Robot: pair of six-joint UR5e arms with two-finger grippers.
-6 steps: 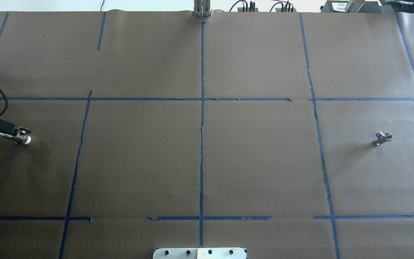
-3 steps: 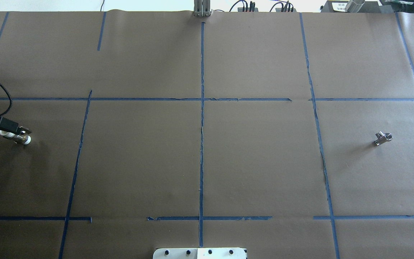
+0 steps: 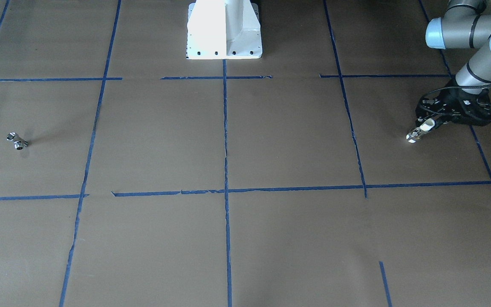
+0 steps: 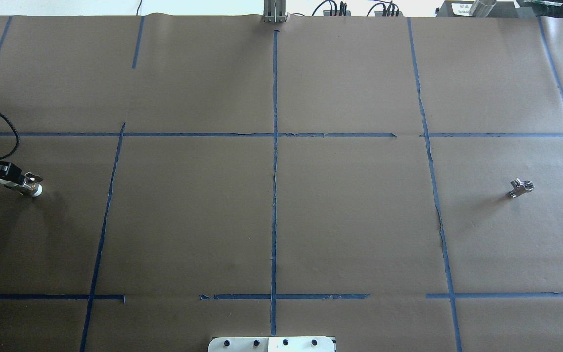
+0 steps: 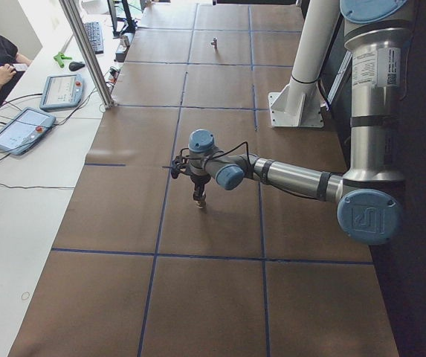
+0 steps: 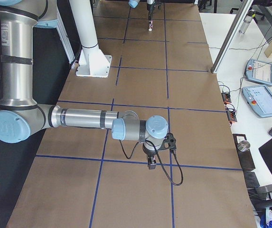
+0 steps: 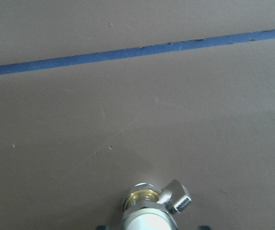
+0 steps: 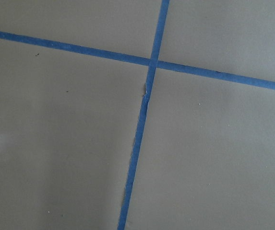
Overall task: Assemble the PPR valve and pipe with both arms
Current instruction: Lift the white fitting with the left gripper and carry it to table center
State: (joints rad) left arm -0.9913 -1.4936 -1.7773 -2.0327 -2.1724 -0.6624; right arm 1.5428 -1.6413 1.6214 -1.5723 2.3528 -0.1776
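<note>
Pipe (image 4: 521, 187) unmoved; left fingers (image 3: 436, 122) closing on PPR valve (image 4: 31, 188); right fingers (image 6: 151, 164): cannot tell.

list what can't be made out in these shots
- Left gripper on the PPR valve: whether its fingers clamp it. The left wrist view's bottom edge cuts them off, and the other views are too small.
- Right gripper: open or shut. It shows only in the exterior right view, small and dark.
- Pipe: shape of its stubs. It is tiny in every exterior view.
</note>
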